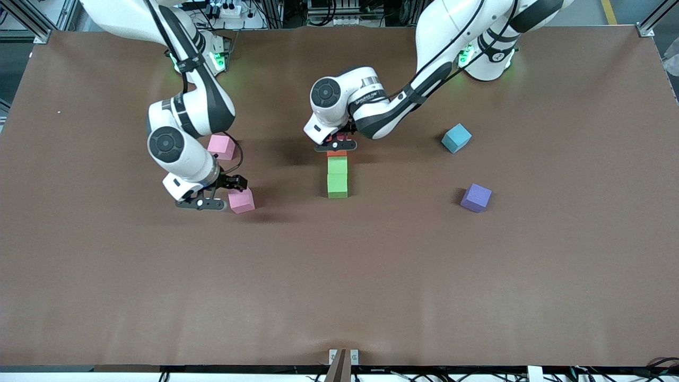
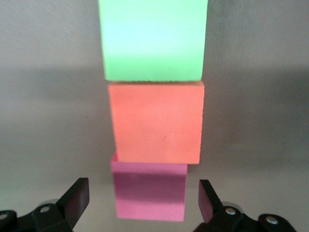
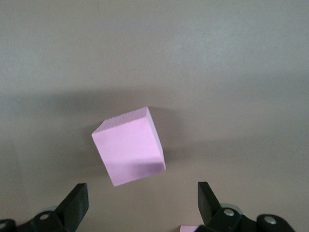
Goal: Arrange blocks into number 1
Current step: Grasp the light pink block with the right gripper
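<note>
Blocks form the digit's stroke mid-bench: two green blocks [image 1: 337,178], an orange block [image 2: 155,122], apparently a crimson block [image 2: 149,191] under the released left claw [image 1: 335,144]. Right claw [image 1: 212,201], open, flanks a pink block [image 1: 241,200].

A brown matte surface [image 1: 339,276] fills almost the whole front view, its covering slightly creased along the edge nearest the front camera. At the middle of that near edge sits a small grey metal bracket [image 1: 343,356] with a dark upright piece rising through it. Along the edge where the bases stand, aluminium frame rails [image 1: 32,21] cross the corners, a white power strip [image 1: 233,10] with dark plugs lies among black cables, and a yellow floor line [image 1: 610,10] shows toward the left arm's end.
</note>
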`<state>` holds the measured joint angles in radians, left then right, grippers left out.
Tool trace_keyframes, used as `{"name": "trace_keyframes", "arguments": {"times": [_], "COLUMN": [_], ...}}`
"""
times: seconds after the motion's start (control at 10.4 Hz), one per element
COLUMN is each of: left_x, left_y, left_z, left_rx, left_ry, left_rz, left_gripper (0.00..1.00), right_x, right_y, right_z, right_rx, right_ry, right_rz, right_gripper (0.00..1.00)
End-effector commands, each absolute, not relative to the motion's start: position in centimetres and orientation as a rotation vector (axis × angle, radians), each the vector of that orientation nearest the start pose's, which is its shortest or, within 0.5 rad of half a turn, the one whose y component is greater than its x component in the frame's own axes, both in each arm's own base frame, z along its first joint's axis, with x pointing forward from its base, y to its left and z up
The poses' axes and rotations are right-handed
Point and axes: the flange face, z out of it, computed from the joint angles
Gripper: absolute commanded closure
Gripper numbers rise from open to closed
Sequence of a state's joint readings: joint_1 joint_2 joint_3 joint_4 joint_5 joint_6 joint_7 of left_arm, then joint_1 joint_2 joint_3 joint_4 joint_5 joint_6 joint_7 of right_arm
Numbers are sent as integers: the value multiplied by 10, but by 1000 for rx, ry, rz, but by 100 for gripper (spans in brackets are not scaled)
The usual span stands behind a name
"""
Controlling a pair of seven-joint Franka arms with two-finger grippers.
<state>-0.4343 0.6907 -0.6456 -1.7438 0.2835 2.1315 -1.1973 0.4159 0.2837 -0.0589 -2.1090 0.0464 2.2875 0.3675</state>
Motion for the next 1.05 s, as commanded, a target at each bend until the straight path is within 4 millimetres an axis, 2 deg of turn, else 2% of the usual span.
{"name": "trace_keyframes", "arguments": {"times": [0.0, 0.1, 0.29, 0.58, 0.96], "left_x": [371, 385, 424, 477, 525], "left_y": [-523, -512, -474, -407, -334], "left_z": [274, 287, 299, 297, 294], "left_rx": [-3061, -3075, -3074, -3049, -3048], "left_ry": [-23, -26, -25, 47, 113], "left_rz": [273, 287, 327, 403, 439], "left_gripper": [0, 0, 0, 0, 0], "right_x": [520, 520, 522, 531, 538], "right_y": [207, 208, 209, 204, 205], "right_z": [268, 267, 256, 237, 236], "right_rx": [-3146, -3145, -3146, -3141, -3135], "right_ry": [33, 26, 22, -25, -107], "right_rz": [177, 175, 165, 116, 94], "right_gripper": [0, 0, 0, 0, 0]}}
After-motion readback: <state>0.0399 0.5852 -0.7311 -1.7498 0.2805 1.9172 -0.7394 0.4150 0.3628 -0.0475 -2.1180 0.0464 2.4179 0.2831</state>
